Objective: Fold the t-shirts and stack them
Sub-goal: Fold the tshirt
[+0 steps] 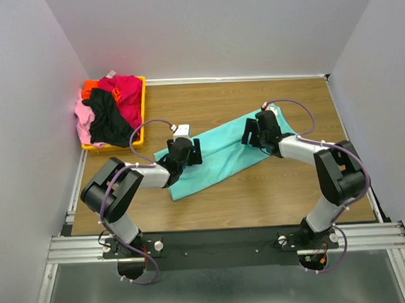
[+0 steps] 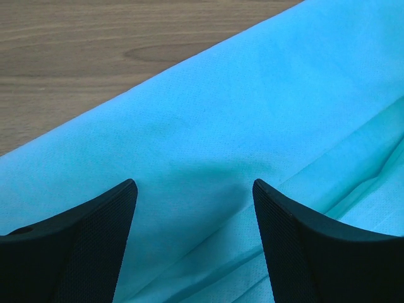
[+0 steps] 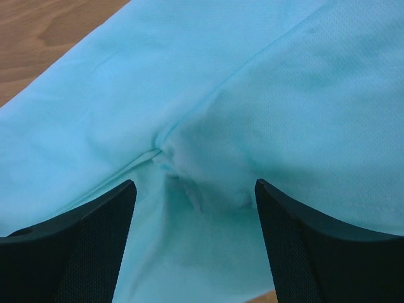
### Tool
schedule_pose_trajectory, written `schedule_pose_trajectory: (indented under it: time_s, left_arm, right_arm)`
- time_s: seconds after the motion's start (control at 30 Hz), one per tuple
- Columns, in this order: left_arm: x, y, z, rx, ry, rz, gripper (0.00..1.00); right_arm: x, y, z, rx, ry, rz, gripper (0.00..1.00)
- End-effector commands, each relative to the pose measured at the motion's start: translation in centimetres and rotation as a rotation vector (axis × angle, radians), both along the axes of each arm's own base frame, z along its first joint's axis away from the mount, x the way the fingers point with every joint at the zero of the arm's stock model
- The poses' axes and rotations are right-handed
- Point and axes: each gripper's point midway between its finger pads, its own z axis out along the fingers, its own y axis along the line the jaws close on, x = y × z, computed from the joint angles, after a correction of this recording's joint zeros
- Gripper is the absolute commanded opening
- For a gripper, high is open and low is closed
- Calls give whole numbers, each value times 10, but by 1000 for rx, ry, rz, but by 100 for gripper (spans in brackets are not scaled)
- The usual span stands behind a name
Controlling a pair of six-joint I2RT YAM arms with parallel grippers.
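The turquoise t-shirt (image 1: 222, 156) lies folded into a long strip running diagonally across the table. My left gripper (image 1: 191, 152) hovers over its lower left part, open, with smooth cloth (image 2: 208, 113) and a fold line between the fingers (image 2: 95, 233). My right gripper (image 1: 250, 131) is over the strip's upper right end, also open. Below it the cloth (image 3: 252, 82) shows a small pucker where seams meet. Neither gripper holds anything. The magenta-red (image 1: 125, 94), black (image 1: 108, 119), pink (image 1: 83, 117) and orange (image 1: 89, 87) t-shirts lie heaped at the back left.
A yellow-orange bin (image 1: 143, 104) holds the heap of shirts against the left wall. Bare wood table (image 1: 207, 98) surrounds the turquoise strip. White walls close in the left, back and right sides.
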Motion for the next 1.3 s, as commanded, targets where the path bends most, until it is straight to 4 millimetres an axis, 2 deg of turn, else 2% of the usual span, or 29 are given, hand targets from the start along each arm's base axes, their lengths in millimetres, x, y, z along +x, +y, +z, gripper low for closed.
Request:
schedule_pose_trajectory:
  time_s: [0.0, 0.1, 0.23, 0.33, 0.43, 0.53, 0.67, 0.73, 0.8, 0.83, 0.9, 0.93, 1.03, 1.07, 1.1, 1.13, 1.17, 1.23, 1.27]
  left_arm:
    - [-2, -5, 14, -29, -9, -17, 82]
    - [2, -10, 22, -43, -30, -27, 82]
    - [8, -21, 22, -63, -35, -55, 82]
    - [7, -30, 17, -70, -23, -82, 82]
    - [2, -29, 11, -70, -11, -86, 82]
    - [-4, -25, 6, -68, 3, -84, 82]
    - [-15, -26, 0, -84, 20, -99, 82]
    - [-19, -24, -6, -82, 34, -100, 82]
    - [-25, -25, -12, -87, 51, -110, 82]
    - [-27, -27, -14, -94, 59, -121, 82]
    - [-33, -30, -16, -108, 69, -132, 82]
    - [-36, -33, -16, -118, 72, -143, 82]
    - [-47, -45, -14, -155, 79, -171, 82]
    - [-52, -49, -15, -168, 88, -185, 82]
    - [-57, -56, -13, -186, 85, -204, 82]
    - [-59, -60, -12, -210, 93, -204, 82]
    - [-64, -64, -13, -222, 102, -214, 82]
    - [-71, -75, -13, -249, 110, -234, 82]
    - [-75, -79, -15, -256, 118, -240, 82]
  right_arm:
    - [-17, -2, 27, 25, -32, 36, 84]
    - [-23, -12, 39, 11, -51, 1, 86]
    - [-15, -37, 39, -9, -52, -82, 88]
    - [-8, -59, 27, -3, -19, -147, 88]
    - [-3, -74, 14, -29, 10, -188, 88]
    - [-2, -79, -6, -38, 60, -201, 88]
    - [6, -81, -20, -30, 93, -211, 88]
    - [17, -81, -20, -25, 89, -213, 88]
    - [24, -84, -30, -28, 110, -214, 88]
    - [36, -83, -23, -12, 92, -210, 88]
    - [45, -87, -36, -6, 116, -217, 88]
    - [60, -83, -29, 22, 95, -203, 88]
    - [78, -84, -39, 45, 109, -191, 88]
    - [96, -82, -26, 57, 72, -182, 88]
    - [100, -82, -40, 58, 99, -179, 88]
    - [107, -80, -41, 64, 101, -169, 88]
    - [123, -75, -32, 81, 82, -149, 88]
    - [137, -71, -35, 88, 84, -133, 88]
    - [136, -64, -53, 101, 131, -104, 88]
